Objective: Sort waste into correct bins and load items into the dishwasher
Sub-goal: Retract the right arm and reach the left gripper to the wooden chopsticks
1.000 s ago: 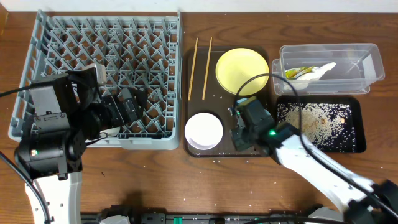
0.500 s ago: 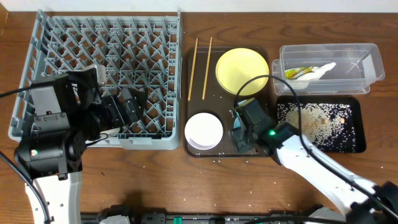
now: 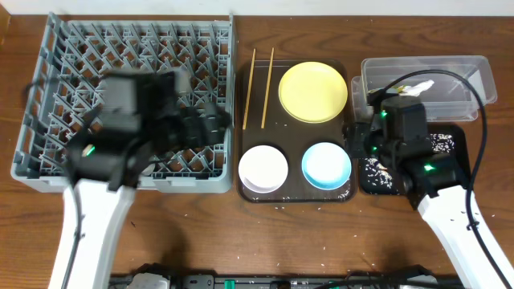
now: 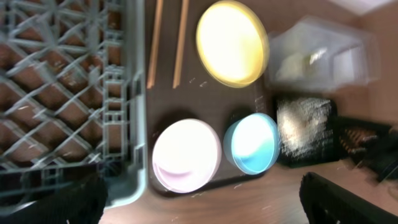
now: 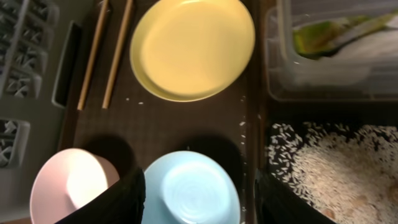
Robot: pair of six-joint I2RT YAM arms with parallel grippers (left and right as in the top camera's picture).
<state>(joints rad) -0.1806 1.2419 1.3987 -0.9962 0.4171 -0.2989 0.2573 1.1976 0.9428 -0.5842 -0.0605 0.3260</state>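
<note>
Left hand (image 3: 213, 128): above right part of grey dish rack (image 3: 48, 104), fingers wide apart, nothing between them. Overhead view blurred here.
Right hand (image 5: 196, 199): fingers apart, empty, above border between brown tray (image 3: 293, 132) and black tray (image 3: 458, 181).
Light blue bowl (image 3: 326, 165): upright on brown tray, just beside white bowl (image 3: 263, 168).
Yellow plate (image 3: 313, 92), chopsticks (image 3: 259, 78): far end of same tray.
Rice (image 5: 323, 162): spread in black tray.
Wrapper (image 5: 317, 37), napkin (image 3: 418, 87): inside clear tub (image 3: 466, 68).
</note>
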